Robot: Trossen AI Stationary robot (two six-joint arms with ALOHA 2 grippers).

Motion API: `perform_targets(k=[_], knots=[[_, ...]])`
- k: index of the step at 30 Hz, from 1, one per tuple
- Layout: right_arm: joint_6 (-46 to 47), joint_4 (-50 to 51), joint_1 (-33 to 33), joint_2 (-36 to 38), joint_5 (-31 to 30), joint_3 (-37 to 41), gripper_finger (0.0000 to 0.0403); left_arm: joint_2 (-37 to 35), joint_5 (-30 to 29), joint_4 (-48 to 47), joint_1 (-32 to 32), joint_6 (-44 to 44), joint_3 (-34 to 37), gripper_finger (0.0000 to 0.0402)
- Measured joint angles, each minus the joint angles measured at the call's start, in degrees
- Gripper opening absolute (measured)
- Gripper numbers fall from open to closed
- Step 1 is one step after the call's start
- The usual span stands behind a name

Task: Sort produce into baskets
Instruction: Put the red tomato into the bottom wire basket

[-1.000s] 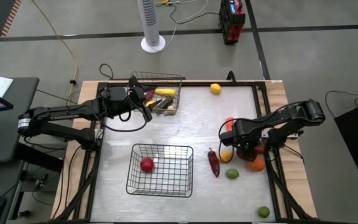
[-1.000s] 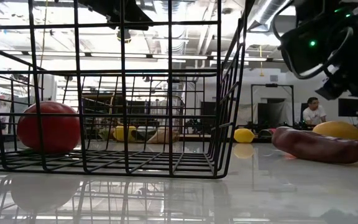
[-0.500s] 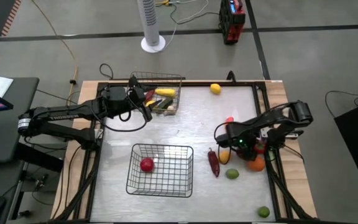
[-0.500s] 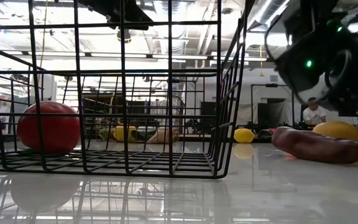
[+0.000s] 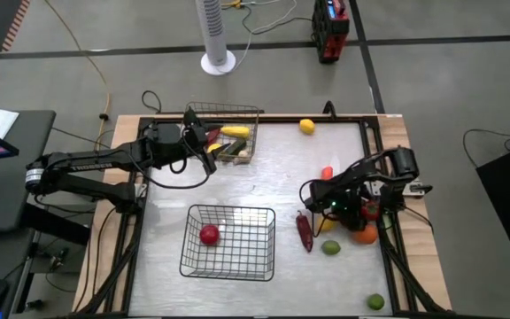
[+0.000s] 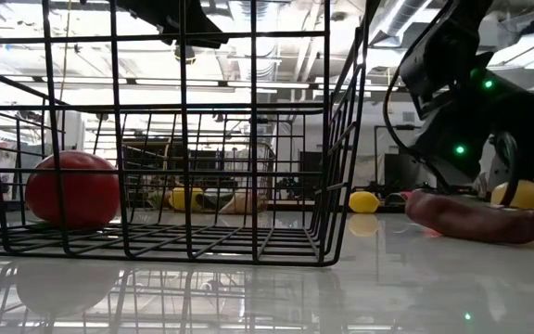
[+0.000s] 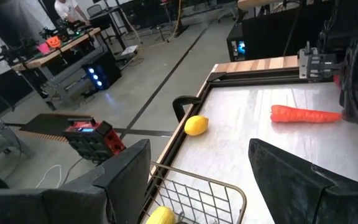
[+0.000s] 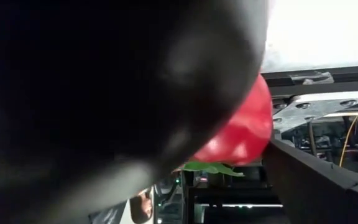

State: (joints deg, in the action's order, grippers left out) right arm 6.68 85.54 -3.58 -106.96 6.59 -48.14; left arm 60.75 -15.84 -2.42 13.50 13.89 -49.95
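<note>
Reaching into the cluster of loose produce at the table's right side, your right gripper (image 5: 319, 202) sits low among a dark red pepper (image 5: 305, 232), a yellow piece (image 6: 527, 199), an orange round fruit (image 5: 364, 234) and a red round fruit (image 8: 244, 127) that shows only in part in the right wrist view right against the fingers. Those fingers are still parted and not yet closed on anything, so confirm a grip before lifting. The pieces lie touching or just beside one another; I would come down squarely over one piece only, close gently, and lift straight up so the neighbours do not roll toward the table edge. A green lime (image 5: 330, 247) lies just beside the pepper, another green fruit (image 5: 375, 301) sits near the front right corner, a lemon (image 5: 306, 126) rests near the far edge, and a long orange-red carrot (image 7: 304, 114) lies between the lemon and the cluster.

The near basket (image 5: 197, 261) holds one red round fruit (image 5: 209, 234) and otherwise bare wire. The far basket (image 5: 255, 115) holds several long pieces, yellow and dark ones among them. Your left gripper (image 5: 204, 149) waits at that far basket's left side, its fingers spread apart with nothing between them.
</note>
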Motion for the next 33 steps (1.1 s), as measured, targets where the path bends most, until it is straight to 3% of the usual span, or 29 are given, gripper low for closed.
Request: perform_targets(k=[11,23,33], knots=[[0.3,1.2,0.0,-0.2,-0.4,-1.1,0.0293,0.0,0.0,0.0,0.0,0.0,0.0,0.0261],[5.0,3.9,1.3,8.0,-5.8,-11.8,0.0287,0.0,0.0,0.2,0.0,0.0,0.0,0.0261],[6.9,0.5,2.3,15.6,-5.9,-27.9,0.0287,0.0,0.0,0.7,0.0,0.1,0.0,0.0261]])
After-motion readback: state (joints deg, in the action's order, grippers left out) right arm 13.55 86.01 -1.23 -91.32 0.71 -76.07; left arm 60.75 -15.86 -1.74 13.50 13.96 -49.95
